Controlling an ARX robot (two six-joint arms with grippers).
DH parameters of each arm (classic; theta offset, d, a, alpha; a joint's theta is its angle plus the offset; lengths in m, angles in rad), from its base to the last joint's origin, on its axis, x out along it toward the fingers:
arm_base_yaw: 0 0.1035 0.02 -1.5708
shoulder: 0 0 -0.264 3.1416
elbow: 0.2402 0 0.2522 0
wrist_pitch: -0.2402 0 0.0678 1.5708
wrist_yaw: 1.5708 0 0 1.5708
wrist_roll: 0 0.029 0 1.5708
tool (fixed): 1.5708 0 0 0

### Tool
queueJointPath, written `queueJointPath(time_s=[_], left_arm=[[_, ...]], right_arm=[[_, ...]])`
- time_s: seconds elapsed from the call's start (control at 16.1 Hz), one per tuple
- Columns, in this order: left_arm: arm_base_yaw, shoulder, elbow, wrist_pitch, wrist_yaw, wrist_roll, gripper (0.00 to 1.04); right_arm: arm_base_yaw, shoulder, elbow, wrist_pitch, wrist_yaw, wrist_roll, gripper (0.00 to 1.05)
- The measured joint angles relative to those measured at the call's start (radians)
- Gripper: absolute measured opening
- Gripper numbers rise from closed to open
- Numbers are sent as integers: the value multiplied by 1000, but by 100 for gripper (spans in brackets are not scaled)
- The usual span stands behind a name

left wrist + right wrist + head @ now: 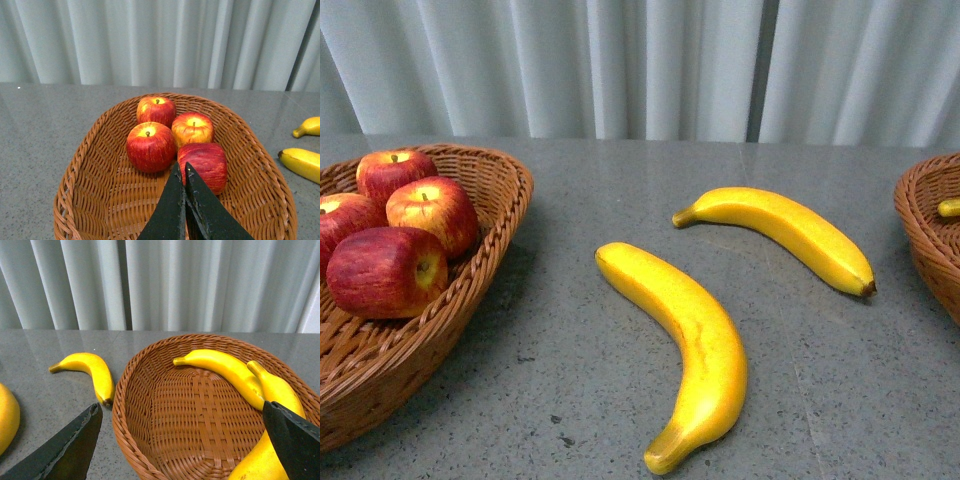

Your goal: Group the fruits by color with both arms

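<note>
Left fingers (172, 210) pressed together, right fingers (70, 450) spread wide; an off-centre pinch could send the near banana (690, 340) skidding.

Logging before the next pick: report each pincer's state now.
Left pincer: closed, holding nothing.
Right pincer: open, holding nothing.

Glossy, waxy red skin on apples (430, 215), left of frame. Smooth, satiny yellow peel on bananas (695, 340), centre. Rough woven wicker for baskets (510, 185). Speckled grey stone-look bench (560, 390), faintly sheened. Matt black left pincer (181, 170).
</note>
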Motion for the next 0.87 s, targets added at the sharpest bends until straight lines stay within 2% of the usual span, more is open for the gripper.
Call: queueJointPath(time_s=[0.12,0.43,0.56,0.81,0.87], left_arm=[[0,-29,-26,11,1,0,1],[0,-146,-26,-103,1,0,1],[0,-298,-26,-290,0,0,1],[0,-309,-26,-281,1,0,1],[0,-309,-26,-280,0,-2,6]], right_arm=[[0,0,0,0,0,0,98],[0,0,0,0,0,0,98],[0,0,0,0,0,0,98],[0,0,0,0,0,0,98],[0,0,0,0,0,0,98]])
